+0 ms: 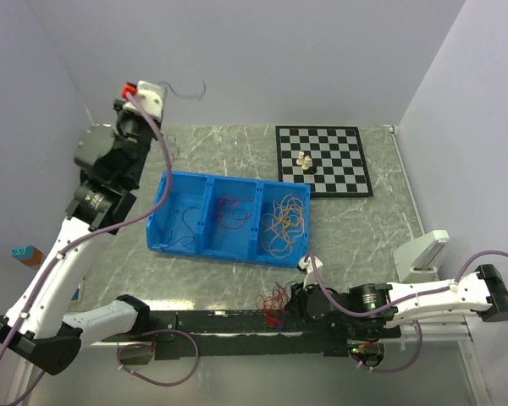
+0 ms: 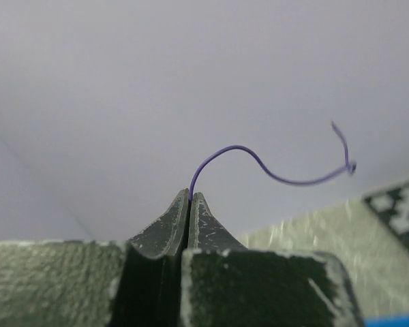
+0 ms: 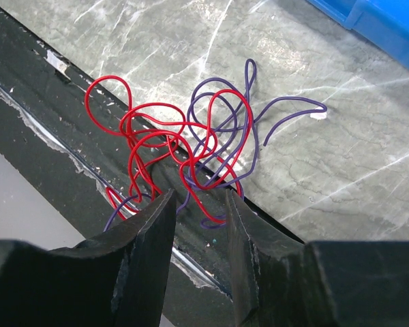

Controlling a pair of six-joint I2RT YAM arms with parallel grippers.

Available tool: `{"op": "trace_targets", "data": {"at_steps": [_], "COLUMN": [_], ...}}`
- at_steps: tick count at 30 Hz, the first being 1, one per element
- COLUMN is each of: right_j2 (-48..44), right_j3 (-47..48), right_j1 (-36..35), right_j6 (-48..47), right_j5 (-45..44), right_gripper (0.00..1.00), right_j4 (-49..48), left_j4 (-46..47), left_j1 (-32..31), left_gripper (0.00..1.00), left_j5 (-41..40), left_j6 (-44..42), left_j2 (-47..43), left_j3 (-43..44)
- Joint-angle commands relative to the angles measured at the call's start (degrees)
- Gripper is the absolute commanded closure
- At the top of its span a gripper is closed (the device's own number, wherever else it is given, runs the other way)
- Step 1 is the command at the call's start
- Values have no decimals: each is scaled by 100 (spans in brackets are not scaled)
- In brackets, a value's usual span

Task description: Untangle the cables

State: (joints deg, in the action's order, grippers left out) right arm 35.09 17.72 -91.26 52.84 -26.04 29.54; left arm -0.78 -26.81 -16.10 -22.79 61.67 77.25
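Left gripper (image 2: 189, 199): jaws pressed shut on one purple cable (image 2: 235, 147), pinched at the very tips. The strand curls up and off to its right, free in air.

Right gripper (image 3: 199, 204): jaws part-open, straddling a red-and-purple cable tangle (image 3: 184, 136) (a few strands run between the fingers, none visibly squeezed). The bulk lies just ahead of its tips.

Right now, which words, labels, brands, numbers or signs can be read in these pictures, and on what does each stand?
No text can be read anywhere.
The blue bin, the chessboard and the cables show no print.
Pale marks on the left arm's black joint: too small and blurred to read.
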Motion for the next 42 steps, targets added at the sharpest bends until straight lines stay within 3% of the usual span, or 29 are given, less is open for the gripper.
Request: {"op": "trace_targets", "data": {"at_steps": [1, 28, 34, 37, 42], "right_j2": [33, -125, -143, -204, -187], "right_j3": [224, 180, 180, 162, 162], "right_j1": [-32, -32, -41, -32, -41], "right_j6": [-46, 33, 51, 69, 51], "right_j5": [-41, -59, -59, -76, -59], "right_gripper": [58, 58, 58, 58, 58], "right_j4": [-194, -115, -98, -71, -89], "left_j4": [473, 658, 421, 368, -396], "left_j1": [9, 62, 70, 70, 70], "left_gripper": [99, 99, 99, 99, 99], "left_j5": [449, 230, 204, -200, -420], "left_j6": [257, 46, 265, 573, 846], "left_j2": [73, -621, -638, -718, -604], "left_j3": [729, -1942, -2389, -2785, -3216]}}
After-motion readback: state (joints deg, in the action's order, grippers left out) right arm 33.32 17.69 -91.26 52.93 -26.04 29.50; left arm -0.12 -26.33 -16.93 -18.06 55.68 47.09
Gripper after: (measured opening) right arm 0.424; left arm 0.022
